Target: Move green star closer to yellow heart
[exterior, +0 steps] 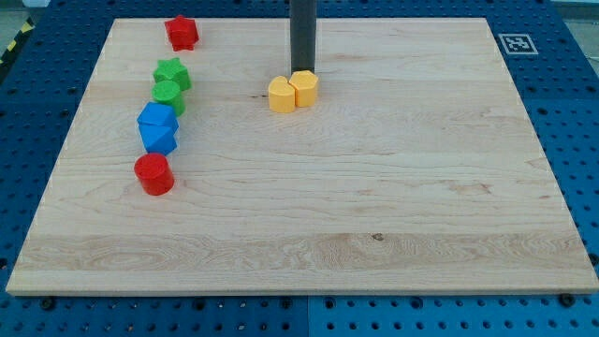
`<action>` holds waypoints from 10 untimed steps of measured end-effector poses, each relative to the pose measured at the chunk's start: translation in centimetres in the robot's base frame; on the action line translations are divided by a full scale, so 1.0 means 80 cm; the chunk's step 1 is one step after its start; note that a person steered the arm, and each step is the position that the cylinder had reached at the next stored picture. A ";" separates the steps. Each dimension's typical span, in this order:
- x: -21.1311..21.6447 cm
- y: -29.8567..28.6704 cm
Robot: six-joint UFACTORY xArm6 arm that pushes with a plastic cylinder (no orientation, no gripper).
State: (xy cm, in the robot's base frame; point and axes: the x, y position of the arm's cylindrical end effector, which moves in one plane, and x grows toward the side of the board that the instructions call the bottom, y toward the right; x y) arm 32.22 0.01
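Observation:
The green star (173,72) lies at the board's upper left, just above a green round block (168,94). The yellow heart (281,95) sits near the top centre, touching a yellow hexagonal block (304,88) on its right. My tip (302,71) stands just behind the yellow hexagonal block, at its top edge, far to the right of the green star.
A red star-like block (182,33) lies at the top left. Two blue blocks (157,127) sit touching below the green round block, and a red cylinder (153,174) lies below them. The wooden board (374,206) rests on a blue pegboard table.

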 end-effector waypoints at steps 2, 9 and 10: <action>-0.001 -0.001; -0.044 -0.232; -0.043 -0.285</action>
State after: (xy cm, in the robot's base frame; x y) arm 28.77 -22.79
